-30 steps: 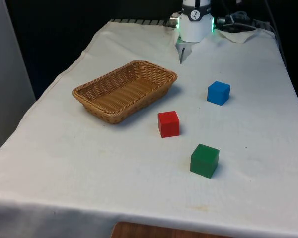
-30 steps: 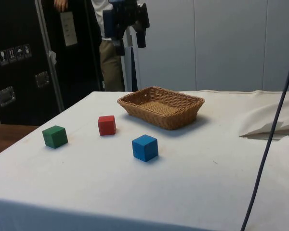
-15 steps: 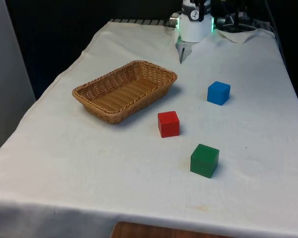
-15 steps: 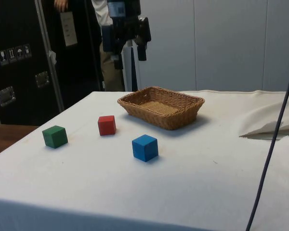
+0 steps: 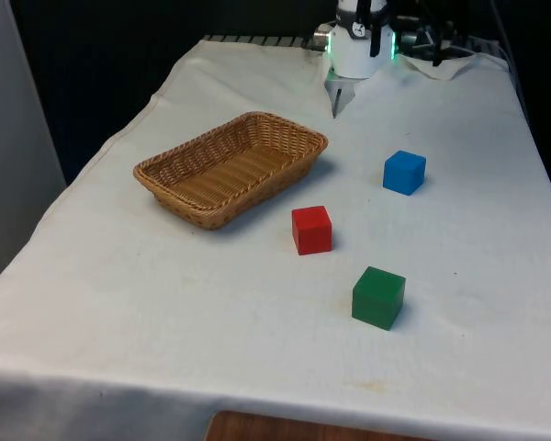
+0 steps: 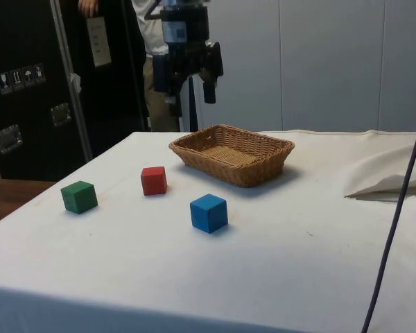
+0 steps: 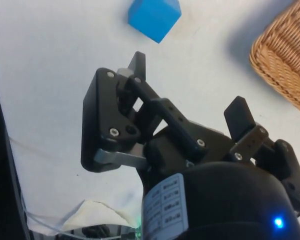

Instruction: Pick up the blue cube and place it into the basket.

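No legible text or labels on any object

The table point(image 5: 211, 367) wore a white cloth. On it lay a wicker basket point(image 5: 230, 166) toward the front view's left edge, a blue cube point(image 5: 404, 172) toward the right edge, and a red cube point(image 5: 311, 229) and green cube point(image 5: 378, 297) nearer the middle.

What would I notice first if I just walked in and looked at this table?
Three bright blocks on the white cloth: a blue block, a red block and a green block. Beside them sits a brown woven basket, and the robot's black hand hangs open in the air above the table.
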